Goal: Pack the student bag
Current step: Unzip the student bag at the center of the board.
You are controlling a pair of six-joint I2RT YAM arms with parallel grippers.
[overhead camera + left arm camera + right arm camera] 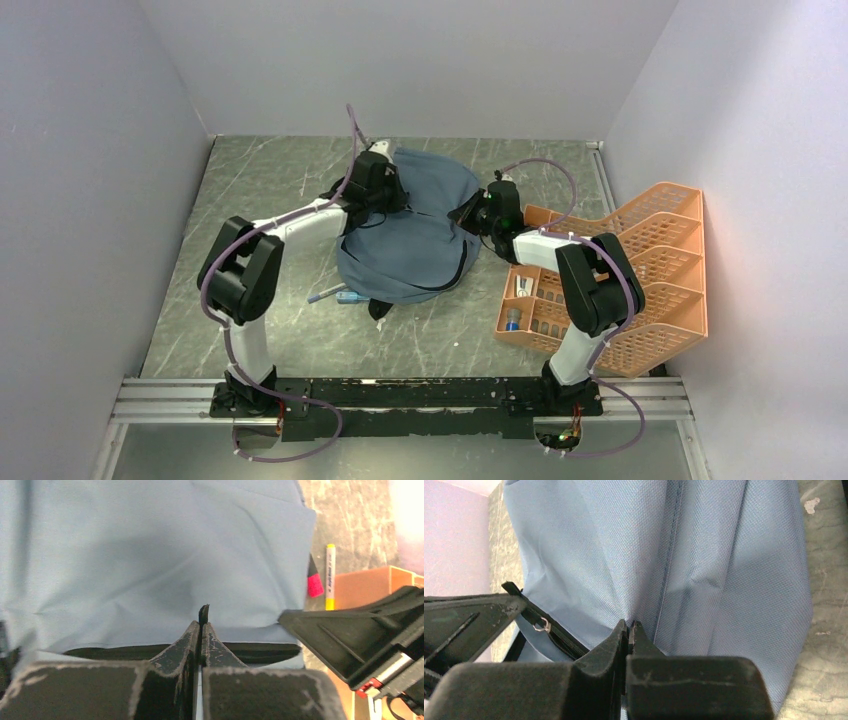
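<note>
My left claw [201, 630] is pressed together, with a small black tab at the bag's [410, 250] zip edge nipped between the tips. My right claw [628, 630] is also together, pinching a fold of the blue-grey cloth, which gathers in creases toward its tips.

The bag lies slumped in the middle of the table [260, 180], toward the far side, its black zip curving along the near right edge. My left arm bends at the near left and reaches far and right to the bag's far left part. My right arm's elbow hangs over the orange tray [660, 270], and its forearm stretches left to the bag's right edge.
</note>
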